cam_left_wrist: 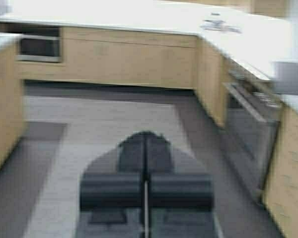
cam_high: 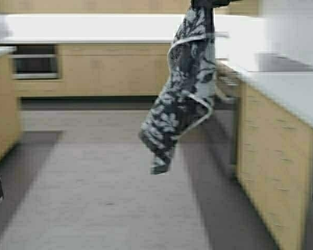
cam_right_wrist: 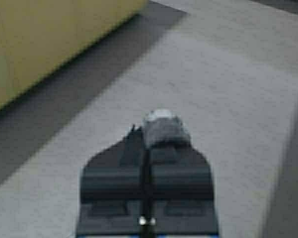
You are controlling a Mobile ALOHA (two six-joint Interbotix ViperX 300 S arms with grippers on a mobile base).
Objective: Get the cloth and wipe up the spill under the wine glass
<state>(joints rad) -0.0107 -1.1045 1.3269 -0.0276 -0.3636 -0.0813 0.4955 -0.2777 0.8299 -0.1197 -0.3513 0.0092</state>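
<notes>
The cloth [cam_high: 185, 88], dark grey with a pale leaf pattern, hangs freely in mid-air over the kitchen floor. Its top corner is pinched by my right gripper [cam_high: 208, 3] at the upper edge of the high view. In the right wrist view that gripper [cam_right_wrist: 147, 133] is shut, with a small bunch of cloth [cam_right_wrist: 163, 130] showing at its tip above the floor. My left gripper [cam_left_wrist: 146, 136] is shut on nothing and points along the floor toward the far cabinets. I cannot make out the wine glass in any view.
Wooden cabinets with a white counter [cam_high: 297, 91] run along the right, with an oven front [cam_high: 227, 99] beyond. More cabinets [cam_high: 109, 67] span the far wall and another unit [cam_high: 0, 114] stands at left. A small blurred item [cam_left_wrist: 221, 25] lies on the far counter. Grey floor [cam_high: 104, 177] lies between.
</notes>
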